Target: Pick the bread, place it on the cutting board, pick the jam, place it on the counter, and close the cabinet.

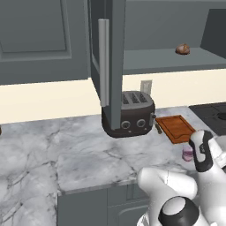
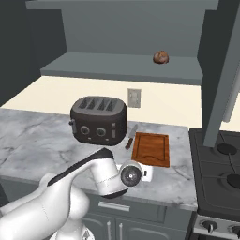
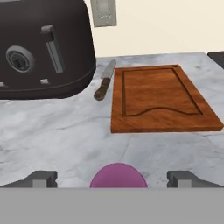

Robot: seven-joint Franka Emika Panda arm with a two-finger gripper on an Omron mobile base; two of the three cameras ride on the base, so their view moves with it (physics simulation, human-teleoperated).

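Observation:
The bread point(image 1: 182, 49) point(image 2: 161, 57), a brown lump, lies on the shelf of the open wall cabinet point(image 1: 110, 66). The reddish-brown cutting board point(image 1: 176, 128) point(image 2: 151, 149) point(image 3: 162, 98) lies bare on the marble counter point(image 1: 88, 154) point(image 3: 65, 135), right of the toaster. The pink-purple jam point(image 1: 188, 153) point(image 3: 118, 176) stands on the counter in front of the board. My gripper point(image 3: 113, 179) is open and low over the counter. Its two fingertips point(image 3: 41, 178) stand wide on either side of the jam without touching it.
A dark toaster point(image 1: 129, 114) point(image 2: 98, 119) point(image 3: 43, 48) stands left of the board, with a knife point(image 3: 105, 81) point(image 2: 131, 137) between them. The cabinet door point(image 2: 220, 93) hangs open over the counter. A black stove point(image 2: 220, 164) borders the counter on the right.

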